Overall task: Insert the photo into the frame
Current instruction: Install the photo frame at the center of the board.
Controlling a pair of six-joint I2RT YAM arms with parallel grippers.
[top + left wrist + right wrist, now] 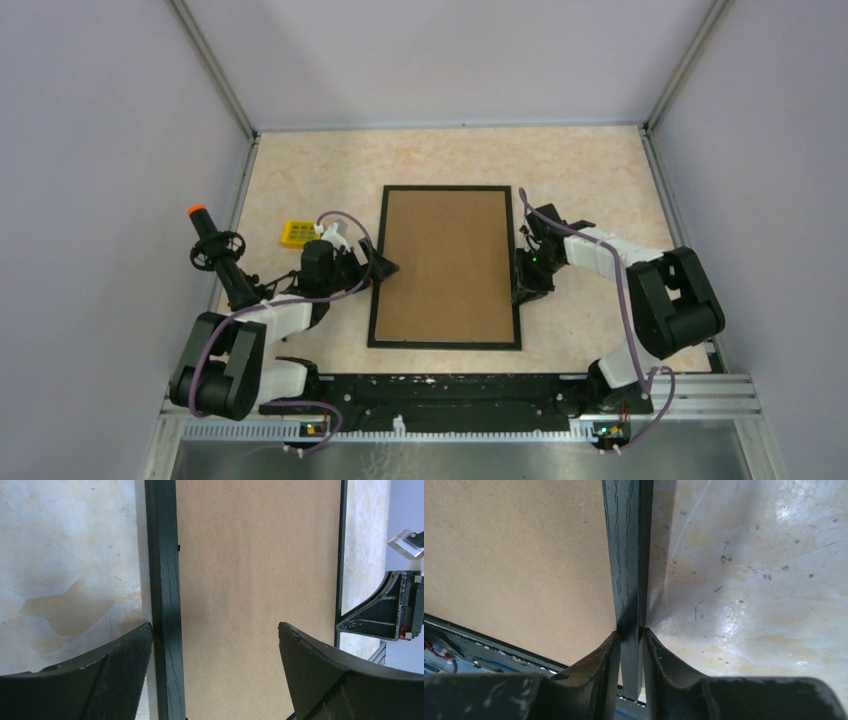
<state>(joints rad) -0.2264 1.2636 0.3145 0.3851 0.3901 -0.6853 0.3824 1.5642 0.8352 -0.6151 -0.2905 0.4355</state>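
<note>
The pale, mottled table [300, 180] is taken up at its middle by the frame [450, 188], which lies flat with its long sides running away from the arm bases. It is seen as a thin black rectangle with a faint wood grain along its rails. Its opening is filled edge to edge by a plain brown cardboard sheet [445, 265], laid level inside the rails. The photo is not seen in any view (it may lie beneath the sheet, but that cannot be told).

The step in hand is judged to be the closing-up of the frame, with the backing seated and the frame held at the right long side only. The left gripper [215, 632] is spread wide and holds nothing; the left rail is straddled, one finger over the table and the other over the cardboard. The right gripper [630, 632] is drawn in narrowly on the right rail, which is pinched between its two fingers.

Before the next move, it needs to be confirmed that the print lies under the sheet; then the backing is to be pressed flat, without the frame being slid.

A small yellow block [297, 234] and an orange-capped black tool [197, 212] are left near the left arm, apart from the frame.
</note>
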